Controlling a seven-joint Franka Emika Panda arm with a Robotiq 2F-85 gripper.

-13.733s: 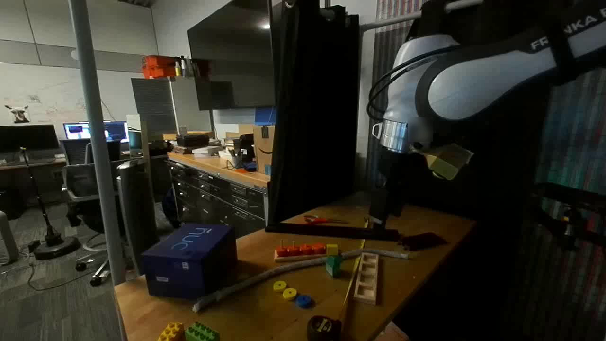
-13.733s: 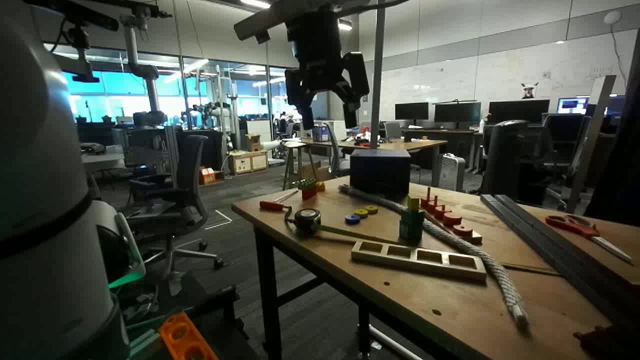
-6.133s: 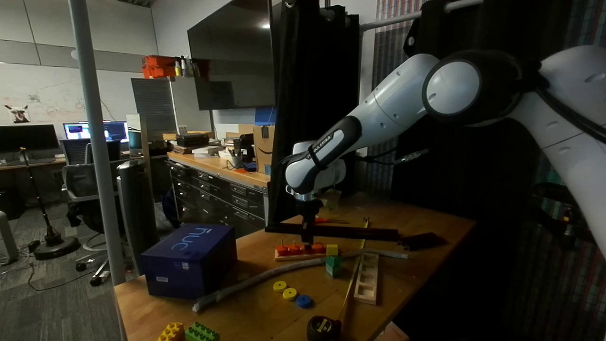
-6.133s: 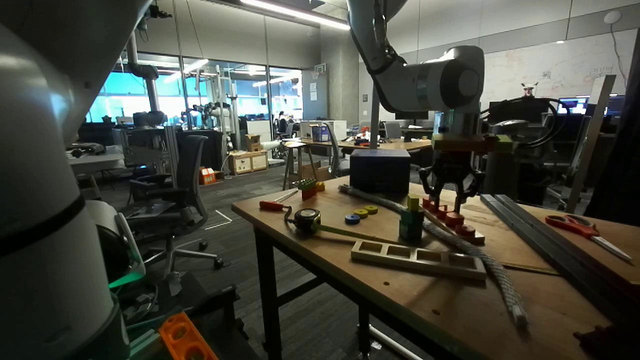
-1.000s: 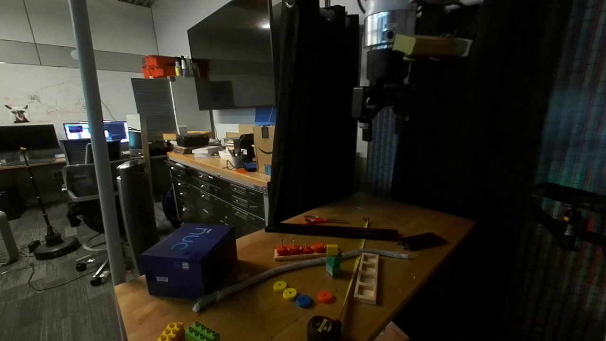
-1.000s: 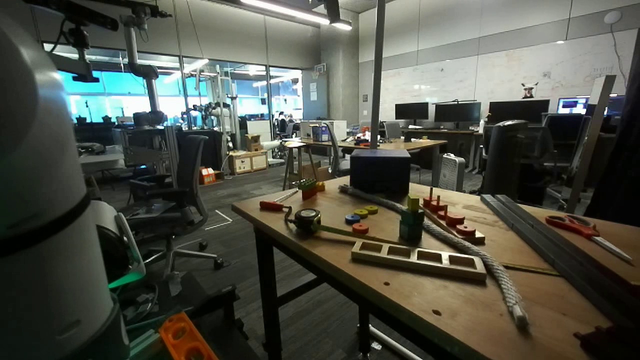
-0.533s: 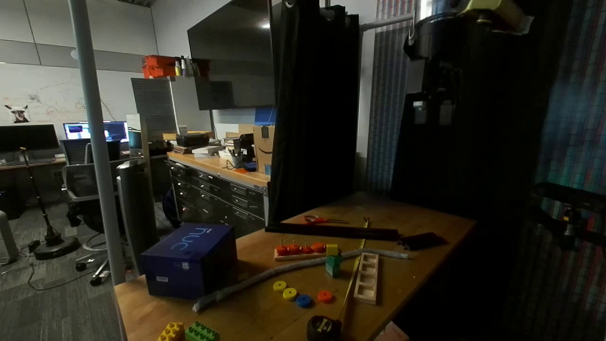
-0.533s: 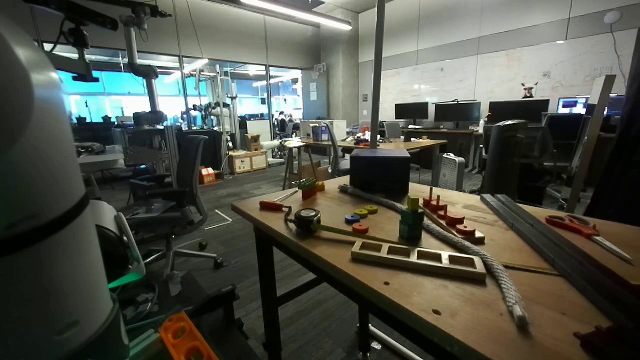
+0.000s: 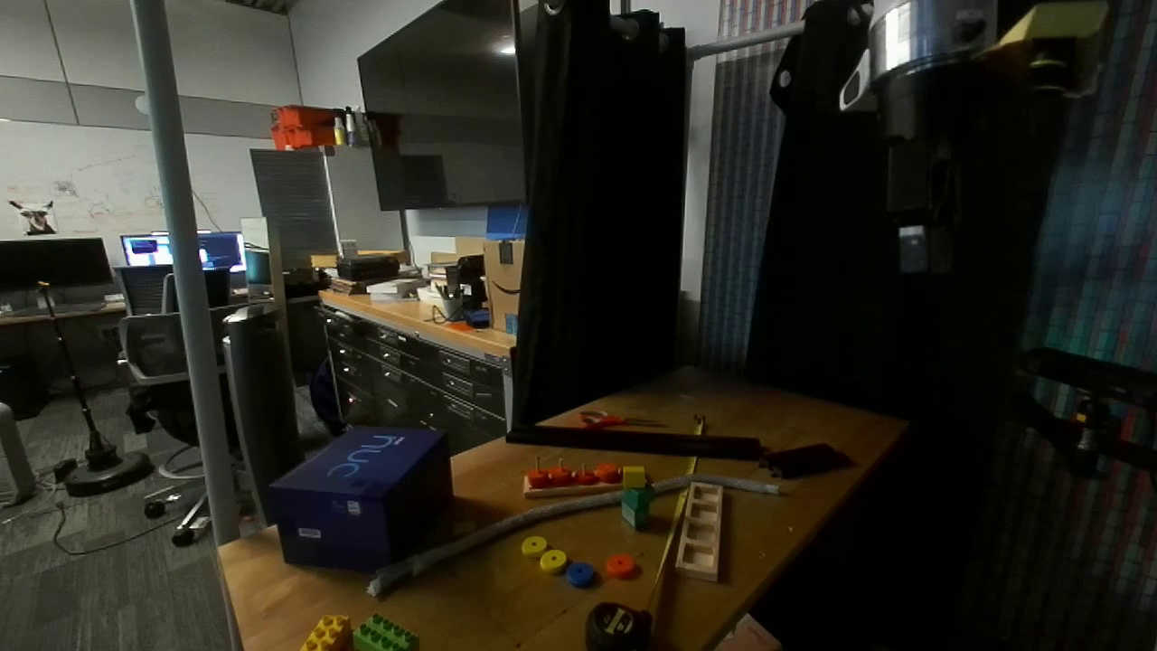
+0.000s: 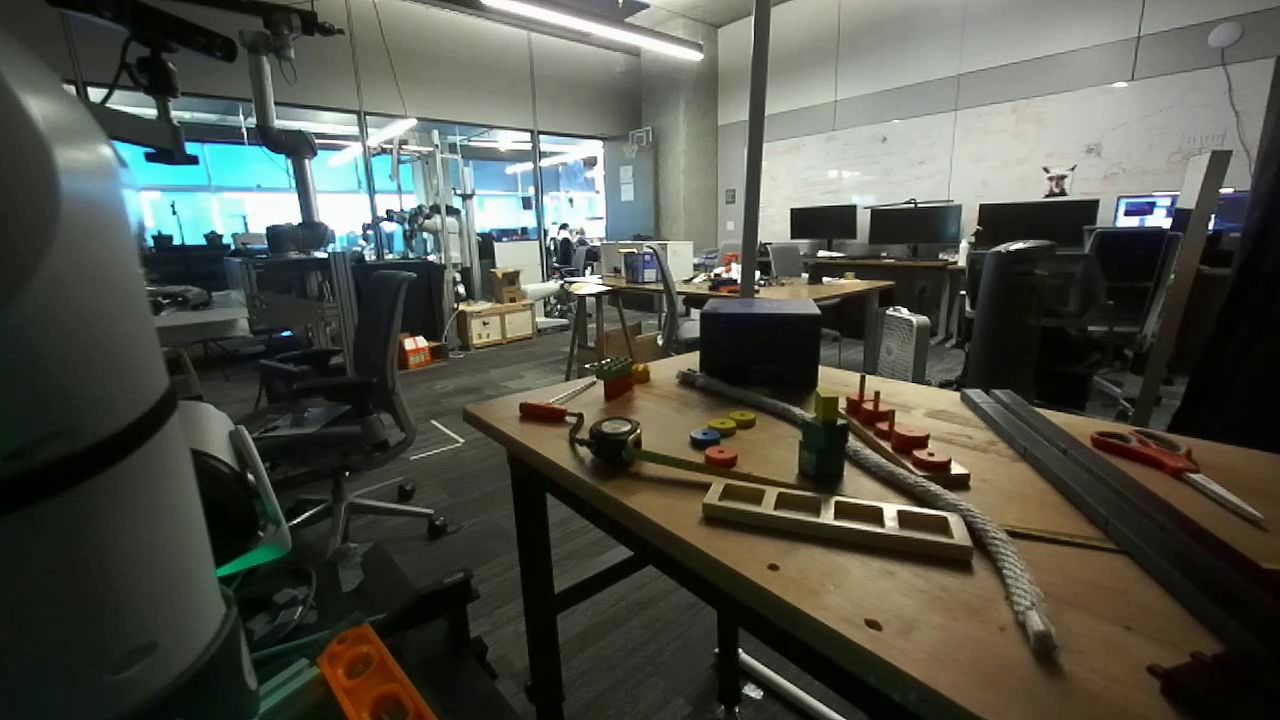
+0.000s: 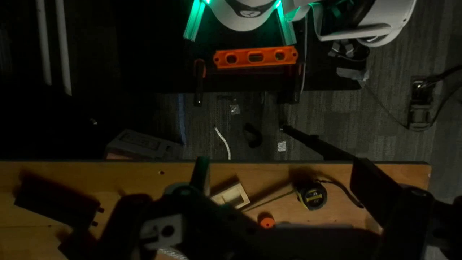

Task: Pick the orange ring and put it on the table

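Observation:
An orange ring point(image 9: 621, 566) lies flat on the wooden table point(image 9: 488, 601), beside a blue ring point(image 9: 580, 574). The orange ring also shows in an exterior view point(image 10: 720, 456) and, partly covered by the gripper body, in the wrist view point(image 11: 267, 221). A wooden peg rack point(image 9: 569, 491) holds several orange-red rings. My gripper point(image 9: 924, 249) hangs high above the table's right side, far from the ring. In the wrist view the gripper point(image 11: 281, 168) has its fingers wide apart with nothing between them. The gripper is out of view in an exterior view.
Near the ring are a tape measure point(image 9: 618, 626), two yellow rings point(image 9: 553, 561), a wooden tray point(image 9: 700, 532), green blocks point(image 9: 635, 508) and a rope point(image 9: 515, 522). A blue box point(image 9: 362, 497), black bar point(image 9: 633, 441) and scissors point(image 9: 615, 419) are farther off.
Earlier the gripper was down at the peg rack. An orange ring has since left the rack and lies by the blue ring. In the last second the gripper moved right, away from the rings.

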